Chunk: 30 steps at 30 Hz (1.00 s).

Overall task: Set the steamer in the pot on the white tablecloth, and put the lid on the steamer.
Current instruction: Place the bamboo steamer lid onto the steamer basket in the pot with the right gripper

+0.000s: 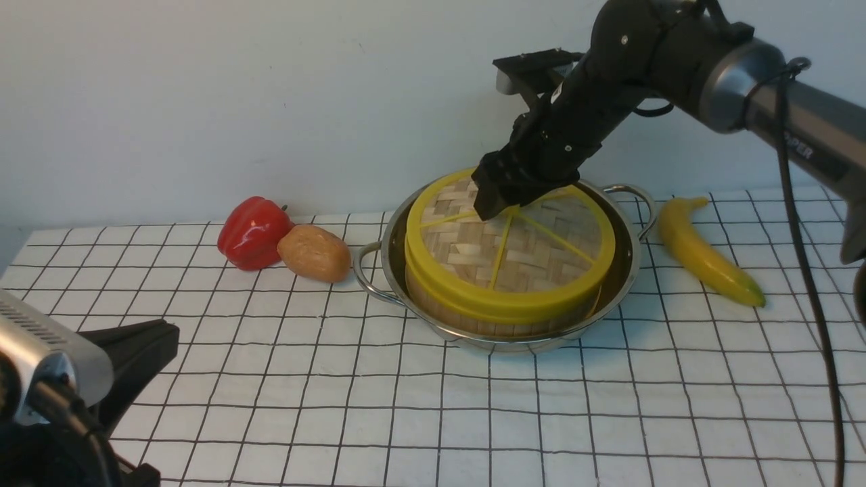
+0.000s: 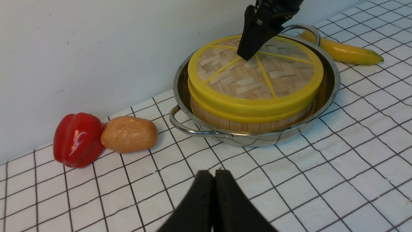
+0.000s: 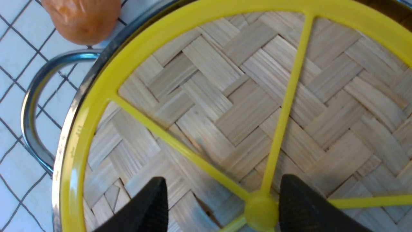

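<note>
Lid (image 1: 511,247) seated on steamer (image 2: 225,122) inside pot (image 1: 622,267) on cloth (image 1: 406,406), right claw (image 3: 223,182) spread wide astride knob (image 3: 261,211), gripping nothing, left claw (image 2: 213,175) closed, empty, banana (image 1: 707,253) at 3 o'clock of pot

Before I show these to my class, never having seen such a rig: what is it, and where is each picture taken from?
It is a robot with two arms, each ending in a pincer-like tool. One picture looks forward from between the arms; the other two come from cameras on the wrists. On the checked cloth lie a pepper, a potato, a banana and a pot. A steamer sits in the pot, its lid on top. The right tool is open, straddling the lid's knob. The left tool is shut and empty. Nothing is held.
</note>
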Available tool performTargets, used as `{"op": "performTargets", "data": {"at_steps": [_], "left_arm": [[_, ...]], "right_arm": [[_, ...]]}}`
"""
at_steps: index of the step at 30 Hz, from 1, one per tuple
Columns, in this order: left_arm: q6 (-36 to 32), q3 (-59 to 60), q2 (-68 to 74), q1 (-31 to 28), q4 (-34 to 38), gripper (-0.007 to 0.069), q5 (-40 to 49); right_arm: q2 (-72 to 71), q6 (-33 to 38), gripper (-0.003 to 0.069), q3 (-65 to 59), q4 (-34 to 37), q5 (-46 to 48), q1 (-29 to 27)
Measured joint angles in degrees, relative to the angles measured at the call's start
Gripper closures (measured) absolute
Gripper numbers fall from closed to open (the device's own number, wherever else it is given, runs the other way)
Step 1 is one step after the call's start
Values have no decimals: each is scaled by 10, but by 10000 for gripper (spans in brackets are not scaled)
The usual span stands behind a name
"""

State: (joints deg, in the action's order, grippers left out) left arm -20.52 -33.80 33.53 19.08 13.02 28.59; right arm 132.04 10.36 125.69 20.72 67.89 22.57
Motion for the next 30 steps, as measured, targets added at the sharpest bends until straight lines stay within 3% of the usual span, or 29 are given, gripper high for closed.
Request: {"op": "performTargets", "data": {"at_steps": [30], "left_arm": [[0, 0, 0, 0, 0, 633, 0]], "right_arm": [[0, 21, 214, 0, 20, 1, -1]]}}
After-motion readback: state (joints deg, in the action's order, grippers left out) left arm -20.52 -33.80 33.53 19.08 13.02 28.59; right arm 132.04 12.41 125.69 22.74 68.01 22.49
